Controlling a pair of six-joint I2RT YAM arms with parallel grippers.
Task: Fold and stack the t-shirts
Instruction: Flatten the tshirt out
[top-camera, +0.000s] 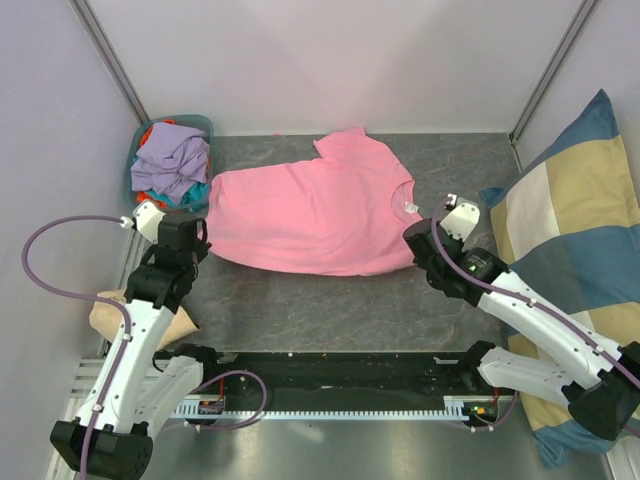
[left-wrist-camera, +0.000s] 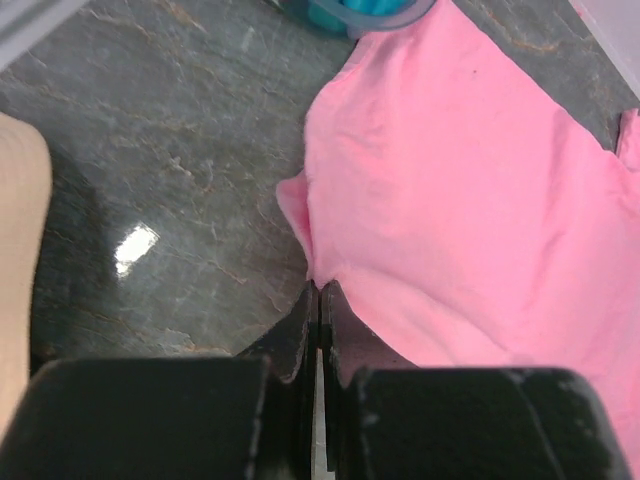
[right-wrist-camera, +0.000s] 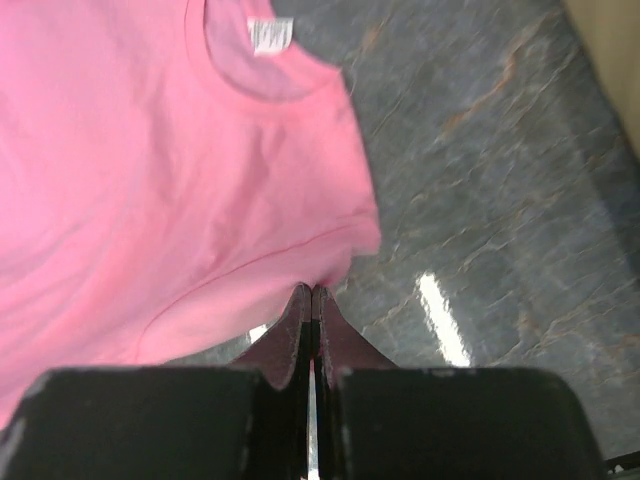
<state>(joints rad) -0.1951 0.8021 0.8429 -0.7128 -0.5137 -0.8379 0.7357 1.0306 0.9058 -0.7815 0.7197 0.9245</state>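
Note:
A bright pink t-shirt (top-camera: 310, 215) lies spread on the grey table, its collar with a white neck label (top-camera: 409, 207) toward the right. My left gripper (top-camera: 198, 240) is shut on the shirt's lower left corner; the left wrist view shows the jaws (left-wrist-camera: 319, 287) pinching pink cloth (left-wrist-camera: 450, 200). At the right side, near the sleeve and shoulder, my right gripper (top-camera: 415, 236) is shut on the shirt's edge, its jaws (right-wrist-camera: 313, 290) closed on the fabric (right-wrist-camera: 150, 180). More t-shirts, lavender, orange and teal (top-camera: 170, 160), are piled in a basket at the back left.
A teal basket (top-camera: 205, 128) stands at the back left corner. A large blue-and-cream checked cushion (top-camera: 575, 240) leans at the right. A beige pad (top-camera: 110, 318) lies by the left arm. Frame posts stand at both back corners.

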